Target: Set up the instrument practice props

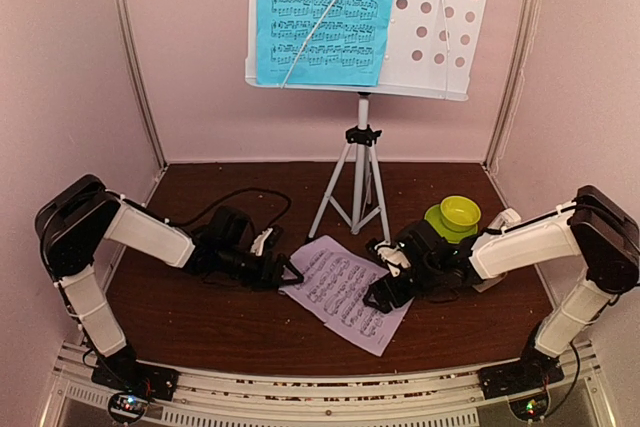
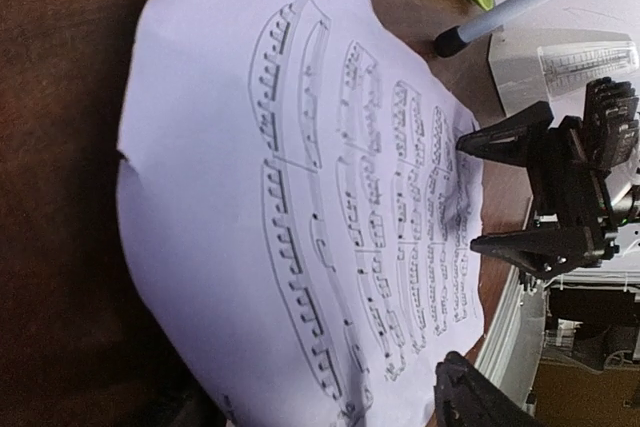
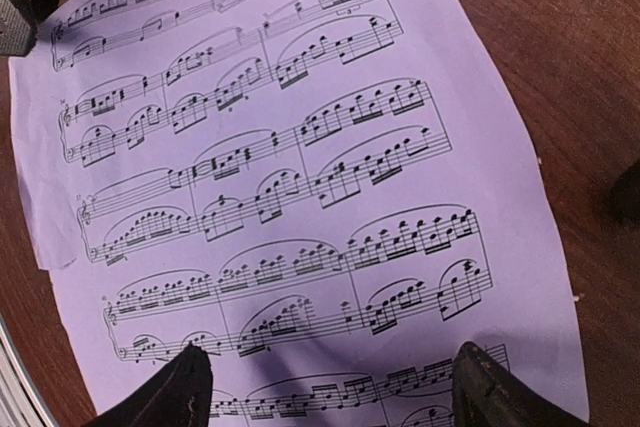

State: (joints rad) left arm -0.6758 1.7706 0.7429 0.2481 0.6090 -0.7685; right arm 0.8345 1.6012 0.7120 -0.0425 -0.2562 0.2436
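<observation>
A lilac music sheet (image 1: 340,287) lies flat on the dark tabletop (image 1: 200,322), between the two arms. The left claw (image 1: 290,274) sits at the sheet's left edge with its jaws apart, holding nothing. The right claw (image 1: 378,295) is over the opposite edge, its two fingers (image 3: 190,392) spread wide above the printed notes and also empty. Behind the sheet stands the music stand (image 1: 440,17) on grey tripod legs (image 1: 355,182), with a cyan sheet (image 1: 325,12) resting on the left half of its desk. A cream metronome (image 2: 560,62) stands near the right arm, beside a green cup (image 1: 460,212).
</observation>
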